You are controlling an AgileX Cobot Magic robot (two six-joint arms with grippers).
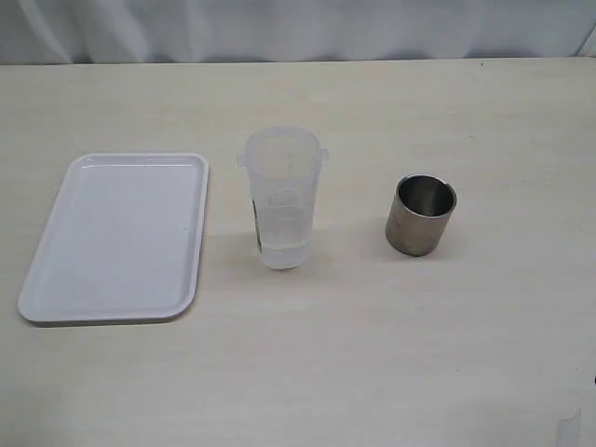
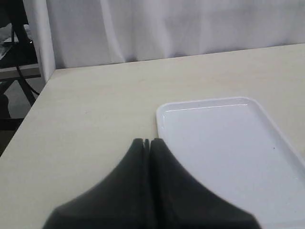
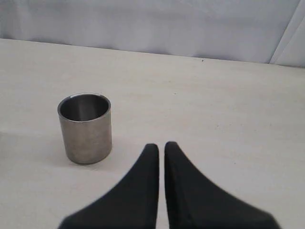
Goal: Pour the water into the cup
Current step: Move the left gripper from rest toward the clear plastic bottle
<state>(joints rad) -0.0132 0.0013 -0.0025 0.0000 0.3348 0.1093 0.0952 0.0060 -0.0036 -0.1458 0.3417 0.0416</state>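
Cup (image 3: 85, 128) stands upright near the right hand (image 3: 161, 145), untouched (fingers closed, empty); left hand (image 2: 147, 141) also closed, empty

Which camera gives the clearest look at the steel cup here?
The right wrist view: the steel cup stands upright, close and large, with its rim and dark inside visible. The exterior view shows it smaller, to the right of the plastic beaker. The left wrist view does not show it.

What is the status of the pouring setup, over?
Left end effector shut, empty, near tray. Right end effector shut, empty, near cup. Beaker upright, water inside, untouched. Path between beaker and cup bare.
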